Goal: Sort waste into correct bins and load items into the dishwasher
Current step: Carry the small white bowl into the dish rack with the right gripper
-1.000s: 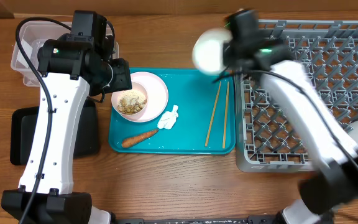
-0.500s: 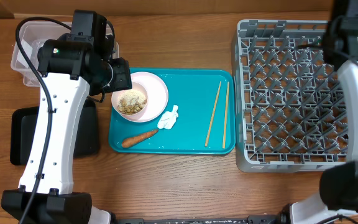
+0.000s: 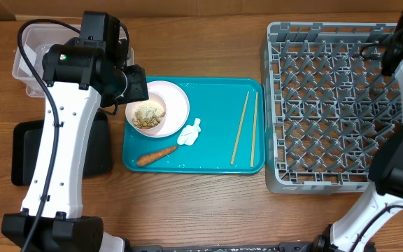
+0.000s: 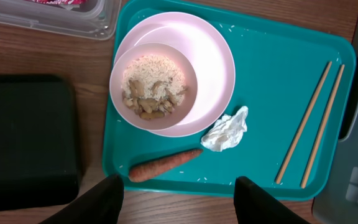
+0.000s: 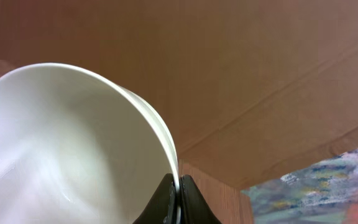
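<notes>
My left gripper (image 4: 179,205) (image 3: 133,87) is open and empty, high above the teal tray's back left corner; overhead it sits by the bowls. A small pinkish bowl of beige food scraps (image 4: 153,87) rests in the wide pale pink bowl (image 4: 210,56). An orange carrot stick (image 4: 165,165), a crumpled white tissue (image 4: 225,129) and two wooden chopsticks (image 4: 312,124) lie on the tray. My right gripper (image 5: 178,193) is shut on the rim of a white bowl (image 5: 61,155), held up off the overhead view's right edge, past the grey dish rack (image 3: 334,105).
The teal tray (image 3: 215,150) lies between the rack and my left arm. A clear tub (image 3: 37,49) holding a red wrapper (image 4: 55,2) stands at the back left. The black tray (image 3: 26,150) lies in front of it. A brown cardboard wall (image 5: 260,62) fills the right wrist view.
My right arm has swung the white bowl from above the tray's back right corner across the rack to its far right edge, out of the overhead view. My left arm has not moved.
</notes>
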### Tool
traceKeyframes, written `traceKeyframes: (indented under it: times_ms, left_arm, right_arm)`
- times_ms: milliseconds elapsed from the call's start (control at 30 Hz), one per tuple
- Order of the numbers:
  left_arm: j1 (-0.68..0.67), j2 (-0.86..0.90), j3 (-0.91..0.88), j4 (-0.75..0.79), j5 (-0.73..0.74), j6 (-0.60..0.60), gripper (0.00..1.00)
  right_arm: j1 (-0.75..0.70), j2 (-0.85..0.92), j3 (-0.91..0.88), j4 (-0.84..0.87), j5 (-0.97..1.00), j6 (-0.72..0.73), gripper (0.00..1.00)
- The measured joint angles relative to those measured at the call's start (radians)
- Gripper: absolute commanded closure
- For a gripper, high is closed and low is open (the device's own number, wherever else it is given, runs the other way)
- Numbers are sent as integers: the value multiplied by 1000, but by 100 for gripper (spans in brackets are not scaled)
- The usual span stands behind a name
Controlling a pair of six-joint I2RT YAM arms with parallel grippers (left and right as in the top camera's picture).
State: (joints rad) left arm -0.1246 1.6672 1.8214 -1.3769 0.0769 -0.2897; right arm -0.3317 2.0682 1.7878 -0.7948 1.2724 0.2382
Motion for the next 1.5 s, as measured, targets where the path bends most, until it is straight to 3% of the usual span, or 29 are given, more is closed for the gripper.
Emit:
traceKeyframes:
  times_ms: [200, 900, 933, 1067, 1133, 1500]
  left_arm:
    - [0, 0, 0, 0, 0, 0, 40]
    - [0, 0, 0, 2, 0, 0, 39]
    - [0, 0, 0, 0, 0, 0, 39]
    - [0, 0, 0, 1, 0, 0, 39]
    - [0, 0, 0, 1, 0, 0, 39]
    - [0, 0, 0, 1, 0, 0, 39]
  right_arm:
    - [7, 71, -3, -14, -6, 34, 96]
    - [98, 74, -50, -14, -14, 121, 96]
    - [105, 74, -50, -15, -12, 121, 95]
    - [140, 74, -53, -26, -18, 118, 57]
    - [168, 74, -58, -40, -28, 119, 47]
    - [282, 73, -61, -114, -115, 124, 46]
